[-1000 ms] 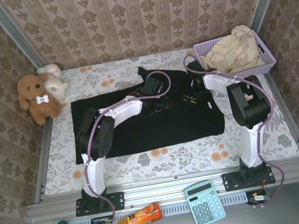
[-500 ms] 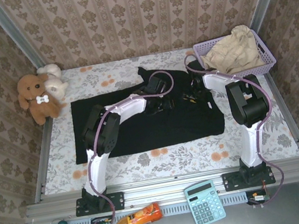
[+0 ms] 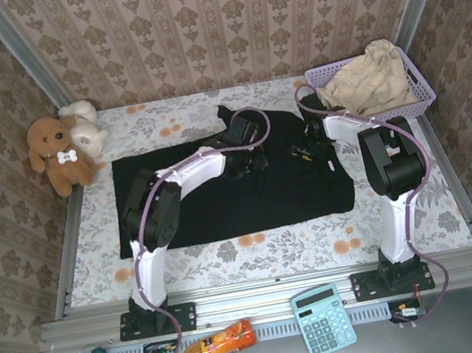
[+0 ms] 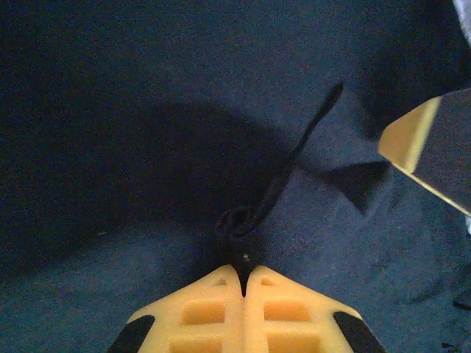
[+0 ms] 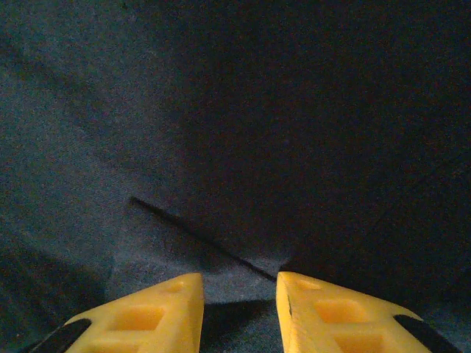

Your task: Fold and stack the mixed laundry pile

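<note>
The black garment (image 3: 223,206) lies flat mid-table, the left gripper (image 4: 243,268) pinched shut on a pucker toward its 12 o'clock edge, the right gripper (image 5: 239,283) at 3 o'clock of it, jaws narrowly apart on cloth, grip unclear; the beige garment (image 3: 369,77) lies in the basket (image 3: 321,79) at 1 o'clock.

The left arm (image 3: 194,167) and right arm (image 3: 388,165) are showing white covers between bulky black joints, each ending in a black base plate (image 3: 156,319). A thin purple cable (image 3: 245,119) is looping along each arm. The left tool (image 4: 243,273) and right tool (image 5: 240,279) are showing yellow fingers (image 4: 202,312) with moulded square pockets and black side patches
</note>
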Tool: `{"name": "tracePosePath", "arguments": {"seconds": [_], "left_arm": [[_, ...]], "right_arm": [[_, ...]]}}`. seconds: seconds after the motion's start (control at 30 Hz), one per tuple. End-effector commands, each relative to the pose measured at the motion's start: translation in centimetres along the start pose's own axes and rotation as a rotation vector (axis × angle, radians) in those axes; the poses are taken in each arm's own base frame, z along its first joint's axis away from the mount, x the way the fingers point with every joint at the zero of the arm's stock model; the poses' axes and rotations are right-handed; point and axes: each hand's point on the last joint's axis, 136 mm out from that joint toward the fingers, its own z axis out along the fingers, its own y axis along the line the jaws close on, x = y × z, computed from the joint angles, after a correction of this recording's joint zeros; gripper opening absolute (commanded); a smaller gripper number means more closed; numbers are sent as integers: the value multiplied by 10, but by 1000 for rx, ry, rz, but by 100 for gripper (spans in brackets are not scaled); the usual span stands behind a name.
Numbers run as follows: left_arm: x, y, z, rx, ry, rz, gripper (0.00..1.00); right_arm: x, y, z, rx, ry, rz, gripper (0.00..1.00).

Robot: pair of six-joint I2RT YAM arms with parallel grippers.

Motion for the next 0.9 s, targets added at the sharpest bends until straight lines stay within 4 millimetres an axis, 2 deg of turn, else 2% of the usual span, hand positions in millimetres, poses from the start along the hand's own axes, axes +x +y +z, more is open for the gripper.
{"name": "tracePosePath", "arguments": {"seconds": [0.0,0.1,0.17,0.23,0.3,0.33,0.47,0.57,0.67,0.77,0.87], "left_arm": [[-9,31,-29,-132,-33,21,0],[-5,52,-30,-192,-13,10,0],[-5,56,-30,-200,-4,7,3],[-6,53,-30,-186,0,2,40],[-6,49,-30,-178,8,-4,90],[-6,49,-31,-177,13,-6,100],[-4,44,-47,-179,23,-7,100],[12,52,-73,-211,36,13,100],[41,71,-100,-250,60,8,100],[76,99,-125,-293,64,-41,97],[102,131,-142,-322,44,-130,96]], "right_arm": [[7,-26,6,100,34,3,34],[1,-34,-2,160,4,-12,33],[-2,-33,-6,150,0,-14,33],[-4,-26,-8,113,0,-20,35],[-7,-16,-13,70,-5,-34,38],[-8,-13,-17,59,-12,-37,40],[-9,-3,-48,22,-48,-77,48],[5,-5,-76,1,-51,-103,50],[35,-27,-94,29,-16,-114,50],[65,-64,-100,134,34,-123,51],[75,-97,-104,213,47,-122,54]]}}
